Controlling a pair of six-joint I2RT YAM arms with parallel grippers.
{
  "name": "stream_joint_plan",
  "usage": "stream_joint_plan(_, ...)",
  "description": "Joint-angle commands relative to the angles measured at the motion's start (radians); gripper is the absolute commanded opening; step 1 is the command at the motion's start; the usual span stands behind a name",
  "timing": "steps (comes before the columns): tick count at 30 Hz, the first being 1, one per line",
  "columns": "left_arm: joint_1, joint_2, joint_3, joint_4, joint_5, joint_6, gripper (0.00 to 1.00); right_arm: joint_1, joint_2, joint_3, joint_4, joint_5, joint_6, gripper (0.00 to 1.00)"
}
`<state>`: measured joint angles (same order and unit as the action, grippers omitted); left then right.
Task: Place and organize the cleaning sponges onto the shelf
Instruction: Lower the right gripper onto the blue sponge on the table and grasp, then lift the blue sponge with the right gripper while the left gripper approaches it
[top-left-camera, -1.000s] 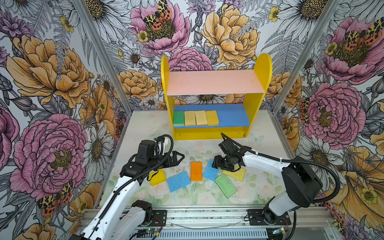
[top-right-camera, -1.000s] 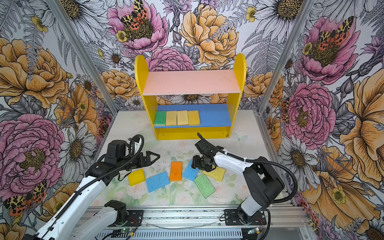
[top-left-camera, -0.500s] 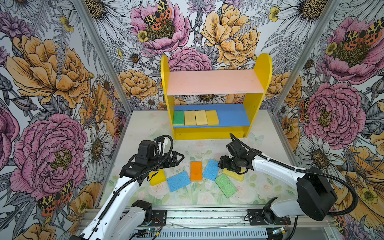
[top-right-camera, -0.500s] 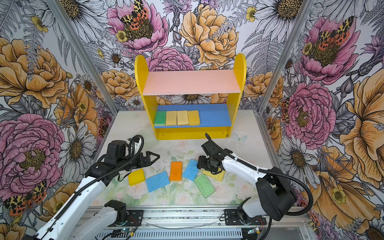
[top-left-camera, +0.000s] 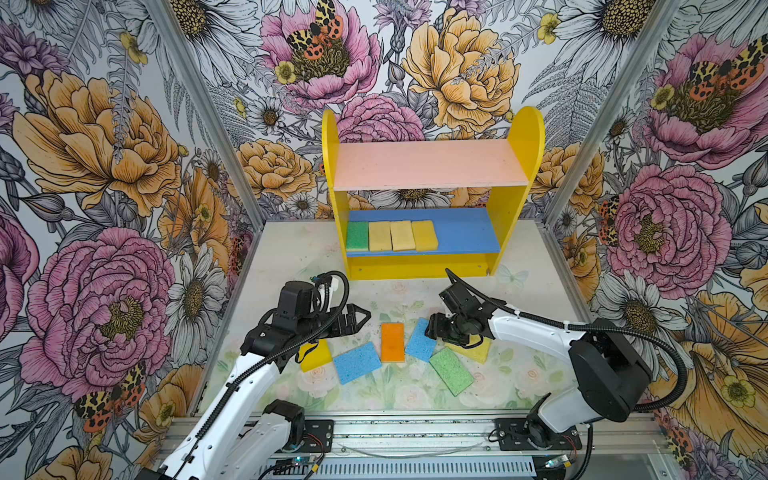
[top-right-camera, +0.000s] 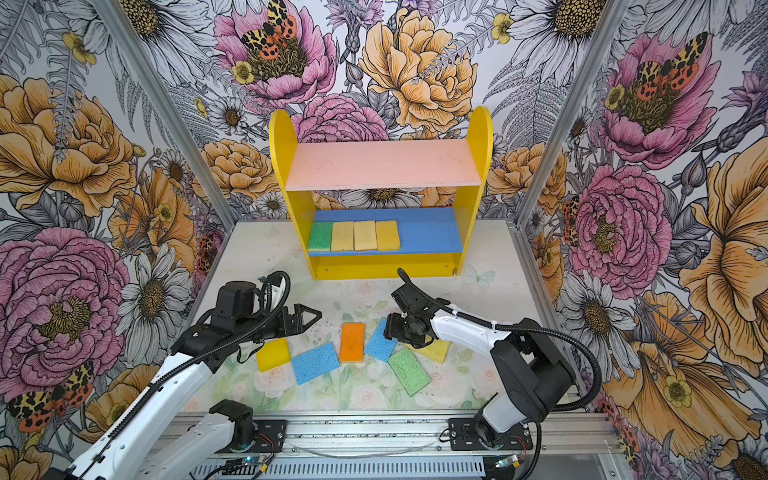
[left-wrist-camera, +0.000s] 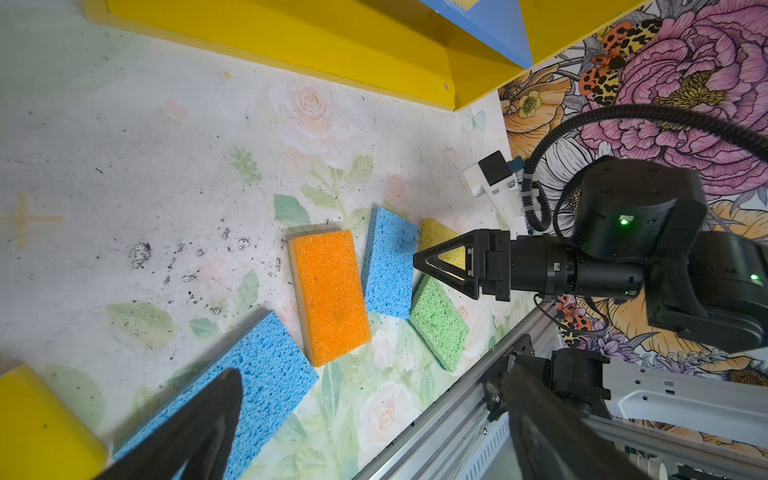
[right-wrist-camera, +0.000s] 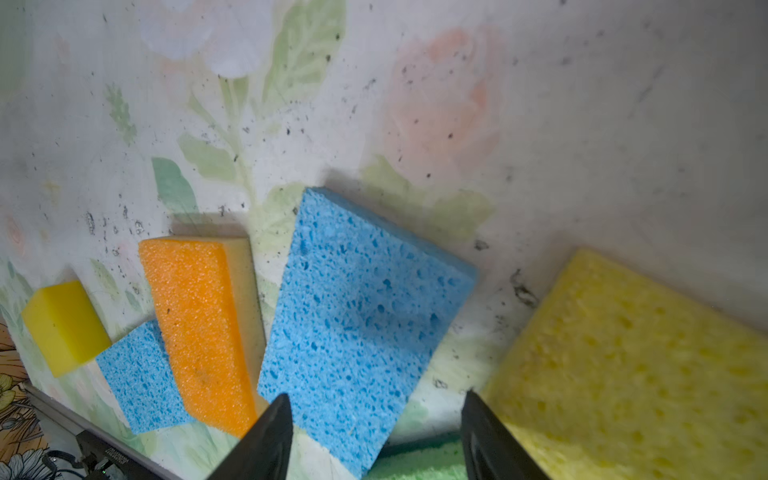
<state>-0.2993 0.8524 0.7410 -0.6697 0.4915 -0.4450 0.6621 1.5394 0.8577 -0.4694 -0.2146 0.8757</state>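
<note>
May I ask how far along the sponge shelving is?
Done: four sponges lie in a row on the blue lower board of the shelf. In hand: nothing yet; the open right gripper hangs over a blue sponge, the left gripper is open too. Left: six sponges on the table.

Shelf: yellow side panels, pink upper board, blue lower board. Shelved sponges: one green, three pale to golden yellow. Table sponges: bright yellow, two blue, orange, green, yellow. Table: faded pastel floral print. Walls: pink and orange flowers.
</note>
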Motion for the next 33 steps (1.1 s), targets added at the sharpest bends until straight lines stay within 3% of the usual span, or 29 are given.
stream_joint_plan(1, -0.008, -0.016, -0.003, -0.003, -0.028, 0.006, 0.99, 0.008, 0.026, 0.003, 0.052, -0.013, 0.022, 0.65)
stream_joint_plan(10, -0.021, -0.037, -0.006, -0.004, -0.045, 0.003, 0.99, 0.013, 0.041, -0.018, 0.061, -0.007, 0.029, 0.64)
stream_joint_plan(20, -0.031, -0.053, -0.008, -0.005, -0.057, 0.0, 0.99, 0.016, 0.114, -0.005, 0.081, -0.008, 0.025, 0.54)
stream_joint_plan(29, -0.046, -0.059, -0.006, -0.004, -0.044, 0.002, 0.99, 0.005, 0.127, 0.075, 0.08, 0.059, 0.009, 0.14)
stream_joint_plan(33, -0.039, -0.032, -0.001, 0.011, 0.005, 0.002, 0.99, -0.037, 0.101, 0.11, 0.077, 0.012, -0.036, 0.08)
